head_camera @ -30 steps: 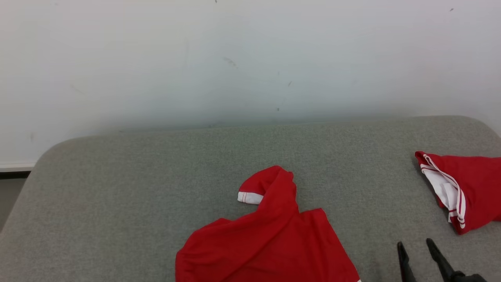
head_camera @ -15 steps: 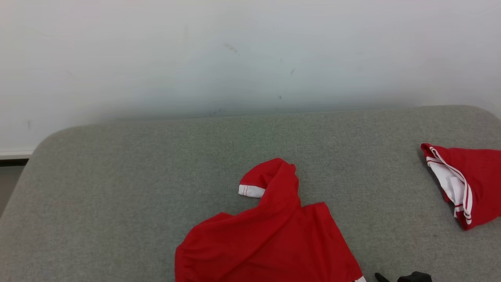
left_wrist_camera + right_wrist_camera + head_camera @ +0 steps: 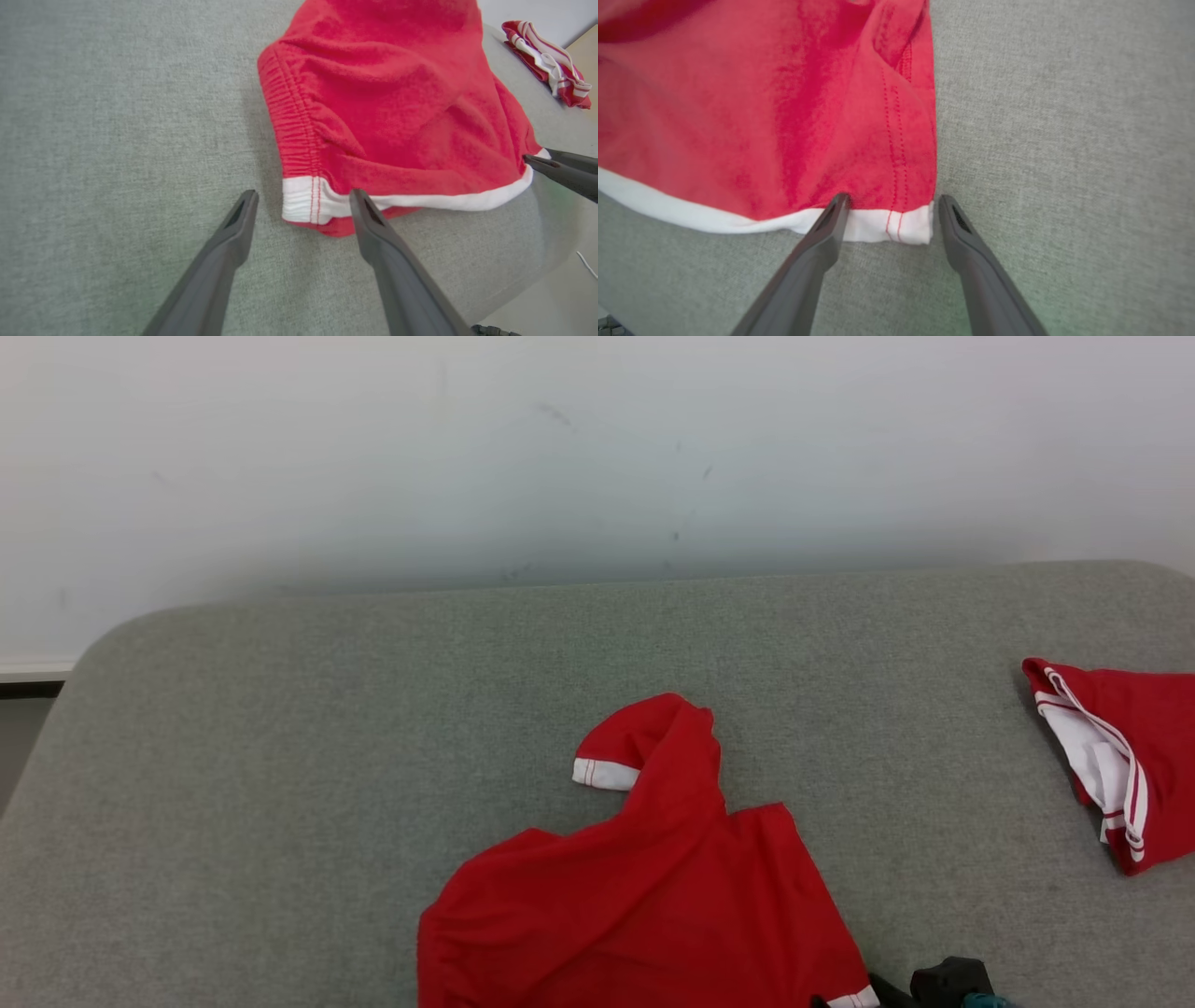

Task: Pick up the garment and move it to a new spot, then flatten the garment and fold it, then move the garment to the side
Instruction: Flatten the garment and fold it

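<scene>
The red garment (image 3: 644, 896) with a white hem lies crumpled on the grey cushion, one white-cuffed part sticking up toward the wall. In the left wrist view my left gripper (image 3: 303, 193) is open, its fingertips either side of the left corner of the garment's (image 3: 397, 93) white hem. My right gripper (image 3: 893, 199) is open too, straddling the hem's right corner on the garment (image 3: 761, 93). Its fingers (image 3: 560, 168) also show at the hem's far end in the left wrist view, and its dark body (image 3: 948, 980) shows at the bottom of the head view.
A second red and white garment (image 3: 1120, 756) lies folded at the cushion's right side (image 3: 546, 56). The grey cushion (image 3: 280, 756) runs back to a white wall (image 3: 560, 448). Its near edge and the floor (image 3: 560, 298) lie just in front of the hem.
The head camera has shifted, so the whole picture sits higher and further right. My right gripper has come from the bare cushion right of the garment to its hem corner. The garment lies as before.
</scene>
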`<state>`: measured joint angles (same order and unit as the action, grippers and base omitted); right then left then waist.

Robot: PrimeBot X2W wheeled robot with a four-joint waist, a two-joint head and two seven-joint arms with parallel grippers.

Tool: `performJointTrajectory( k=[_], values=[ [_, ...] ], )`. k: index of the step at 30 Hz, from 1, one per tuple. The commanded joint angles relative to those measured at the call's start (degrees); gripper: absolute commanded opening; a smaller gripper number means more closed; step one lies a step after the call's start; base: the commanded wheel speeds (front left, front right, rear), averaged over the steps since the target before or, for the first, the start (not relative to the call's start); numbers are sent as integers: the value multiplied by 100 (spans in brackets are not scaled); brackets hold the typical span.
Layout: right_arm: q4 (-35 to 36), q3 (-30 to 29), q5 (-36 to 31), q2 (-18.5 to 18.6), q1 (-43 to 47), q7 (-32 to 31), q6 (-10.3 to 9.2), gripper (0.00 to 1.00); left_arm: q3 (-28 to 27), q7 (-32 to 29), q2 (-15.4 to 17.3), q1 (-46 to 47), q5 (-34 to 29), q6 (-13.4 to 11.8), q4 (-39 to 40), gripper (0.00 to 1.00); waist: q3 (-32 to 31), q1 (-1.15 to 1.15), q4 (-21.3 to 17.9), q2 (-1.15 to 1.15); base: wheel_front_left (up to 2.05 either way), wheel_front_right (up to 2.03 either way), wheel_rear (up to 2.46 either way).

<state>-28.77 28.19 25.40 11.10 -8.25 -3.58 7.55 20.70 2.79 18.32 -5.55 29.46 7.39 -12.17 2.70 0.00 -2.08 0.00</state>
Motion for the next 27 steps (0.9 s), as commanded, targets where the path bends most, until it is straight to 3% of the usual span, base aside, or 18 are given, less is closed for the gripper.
performJointTrajectory(
  k=[1,21,23,24,25,26,27],
  values=[
    [-114,110,102,-11,-32,-121,-12,100,88,-43,97,93,124,11,-20,100,12,0,15,0,0,0,0],
    [-249,630,376,35,-38,-313,12,98,977,268,344,632,766,6,-425,100,76,0,-14,0,0,0,0],
    [-244,696,451,15,-50,-327,14,76,1112,310,345,687,873,6,-442,100,71,0,-17,0,0,0,0],
    [-256,714,483,4,-64,-322,14,76,1192,326,374,711,912,6,-458,100,65,0,-17,0,0,0,0],
    [-267,765,527,-3,-70,-341,15,36,1259,358,402,745,931,6,-472,100,56,0,-11,0,0,0,0],
    [-278,777,596,-20,-71,-319,18,13,1346,356,416,774,959,6,-481,78,46,0,-4,0,0,0,0],
    [-296,754,681,-30,-76,-267,18,0,1448,364,420,798,987,6,-486,47,37,0,6,0,0,0,0]
  ],
)
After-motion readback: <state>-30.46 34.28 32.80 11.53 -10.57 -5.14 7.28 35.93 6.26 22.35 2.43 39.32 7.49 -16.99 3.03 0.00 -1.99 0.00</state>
